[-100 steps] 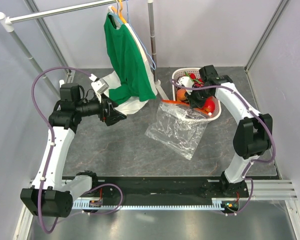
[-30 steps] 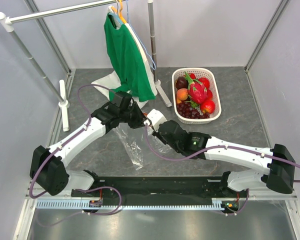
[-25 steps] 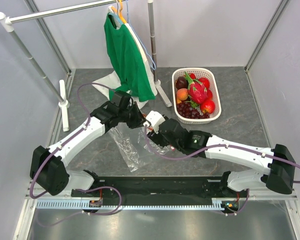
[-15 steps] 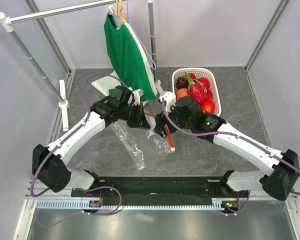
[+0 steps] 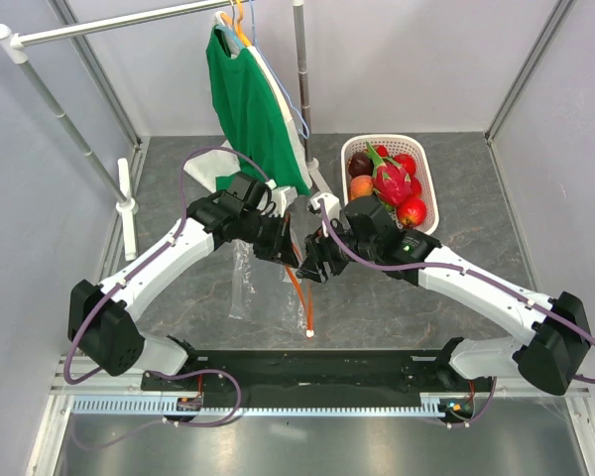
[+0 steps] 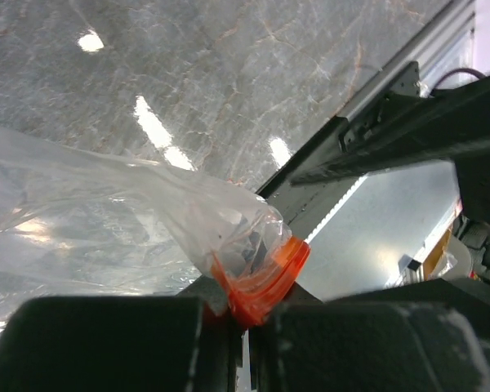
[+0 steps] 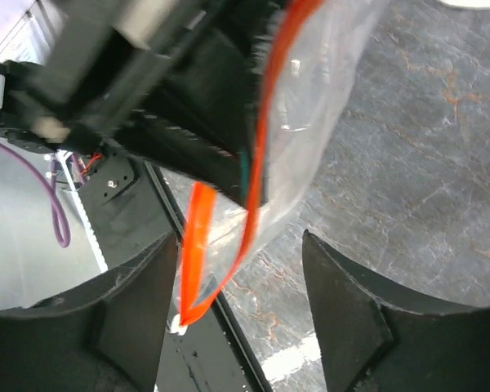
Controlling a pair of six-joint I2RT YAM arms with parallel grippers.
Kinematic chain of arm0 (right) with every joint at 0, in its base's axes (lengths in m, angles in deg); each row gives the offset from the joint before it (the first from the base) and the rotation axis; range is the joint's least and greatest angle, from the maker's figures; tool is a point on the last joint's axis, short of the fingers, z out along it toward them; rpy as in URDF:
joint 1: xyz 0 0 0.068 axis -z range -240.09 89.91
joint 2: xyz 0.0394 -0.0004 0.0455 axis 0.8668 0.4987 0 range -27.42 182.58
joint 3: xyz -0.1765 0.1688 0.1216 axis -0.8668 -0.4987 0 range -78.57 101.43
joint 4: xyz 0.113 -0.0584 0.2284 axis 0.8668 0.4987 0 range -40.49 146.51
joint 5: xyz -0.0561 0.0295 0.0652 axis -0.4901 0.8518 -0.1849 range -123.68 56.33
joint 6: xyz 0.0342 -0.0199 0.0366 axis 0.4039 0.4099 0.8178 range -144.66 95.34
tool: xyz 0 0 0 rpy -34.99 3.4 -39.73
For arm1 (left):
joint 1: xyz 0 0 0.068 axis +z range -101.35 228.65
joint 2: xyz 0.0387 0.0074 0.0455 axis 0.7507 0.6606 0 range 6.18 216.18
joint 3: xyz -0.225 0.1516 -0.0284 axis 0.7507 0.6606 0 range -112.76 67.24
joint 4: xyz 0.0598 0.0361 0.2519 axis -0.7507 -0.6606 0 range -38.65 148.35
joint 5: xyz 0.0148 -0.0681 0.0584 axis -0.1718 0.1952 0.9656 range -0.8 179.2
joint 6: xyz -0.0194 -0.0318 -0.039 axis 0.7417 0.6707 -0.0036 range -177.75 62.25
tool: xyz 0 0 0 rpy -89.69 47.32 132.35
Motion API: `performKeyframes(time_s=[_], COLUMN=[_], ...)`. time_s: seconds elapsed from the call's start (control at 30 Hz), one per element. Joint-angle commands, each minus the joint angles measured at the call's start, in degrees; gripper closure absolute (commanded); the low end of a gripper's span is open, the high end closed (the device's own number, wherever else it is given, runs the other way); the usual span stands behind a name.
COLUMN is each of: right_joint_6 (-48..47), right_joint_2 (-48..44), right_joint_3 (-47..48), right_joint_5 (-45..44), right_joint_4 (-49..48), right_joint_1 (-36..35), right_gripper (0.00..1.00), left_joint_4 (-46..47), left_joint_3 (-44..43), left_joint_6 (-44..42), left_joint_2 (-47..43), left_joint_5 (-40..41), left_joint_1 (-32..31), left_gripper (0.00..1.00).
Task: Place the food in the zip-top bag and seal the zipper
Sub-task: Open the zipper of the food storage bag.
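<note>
- Our left gripper (image 6: 241, 314) is clamped tight on the zipper (image 6: 260, 282). It pinches a bunched orange corner of it between two dark fingers (image 6: 106, 343).
- From that pinch the bag (image 6: 106, 216) spreads away, clear and crumpled, with the grey table (image 6: 229, 65) behind it.
- Our right gripper (image 7: 238, 245) has its fingers (image 7: 135, 306) spread apart.
- The orange strip hangs down through that gap, nearer the finger on the left of that view. We cannot tell whether it touches either finger.
- The strip's white end piece (image 7: 180, 323) dangles at its lowest point, and clear plastic fills the view above the gap.
- Seen from above, the two grippers sit just beside each other over the middle of the table, the left one slightly farther from the bases.
- The bag droops from the left gripper toward the near edge as a narrow, folded sheet. We cannot tell whether it touches the table.
- The zipper trails from between the grippers toward the black base rail (image 5: 307, 367), and its white end lies close to that rail.
- The food lies in the white basket (image 5: 382, 139) at the far right, well apart from the bag.
- In the basket we see a dragon fruit (image 5: 390, 183), dark grapes (image 5: 374, 216), a red fruit (image 5: 413, 210) and an orange one (image 5: 361, 186).
- A green shirt (image 5: 253, 119) hangs from a rack (image 5: 302, 69) behind the left arm.
</note>
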Motion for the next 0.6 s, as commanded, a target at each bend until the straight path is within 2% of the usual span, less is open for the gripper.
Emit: performKeyframes(time_s=[0.0,0.17,0.2,0.27,0.3,0.33,0.37,0.43,0.47,0.5,0.57], right_joint_6=[0.48,3.10,3.55,5.74,6.97,8.29,12.56,17.24,19.18,23.03,26.56], right_joint_2=[1.23,2.29,2.38,2.64,2.64,2.29,2.20,1.59,1.50,1.24,1.15], right_joint_3=[-2.32,-4.52,-4.87,-5.23,-5.32,-5.67,-5.93,-6.63,-6.72,-6.81,-6.99], right_joint_5=[-3.21,-4.71,-4.01,-3.48,-3.74,-3.57,-3.04,-1.90,-1.72,-1.81,-1.98], right_joint_4=[-2.00,-3.57,-4.19,-5.51,-5.69,-5.69,-5.86,-6.48,-6.57,-6.65,-6.83], right_joint_1=[-0.08,-0.08,-0.08,-0.08,0.00,0.70,1.40,4.03,4.83,5.80,7.82], right_gripper=[0.34,0.45,0.63,0.86,1.00,1.00,1.00,1.00,1.00,1.00,1.00], left_joint_4=[0.11,0.19,0.28,0.28,-0.15,-0.24,-0.33,1.24,2.82,6.57,11.42], left_joint_3=[-2.31,-3.28,-3.37,-3.72,-4.41,-4.68,-4.86,-4.08,-3.29,-1.02,2.15], left_joint_6=[-3.63,-4.95,-5.03,-5.82,-6.70,-6.53,-5.92,-3.64,-3.02,-1.62,-0.03], left_joint_2=[-1.67,-1.67,-1.67,-1.76,-1.85,-2.20,-2.72,-6.05,-7.63,-9.74,-15.71], left_joint_5=[-5.33,-10.43,-10.70,-10.00,-8.17,-6.41,-4.57,1.50,3.26,6.49,10.11], left_joint_1=[-0.17,-0.08,-0.08,-0.08,-0.08,0.01,0.09,0.45,0.45,0.45,0.45], left_gripper=[0.98,0.98,0.98,0.97,0.93,0.83,0.54,0.26,0.08,0.01,0.00])
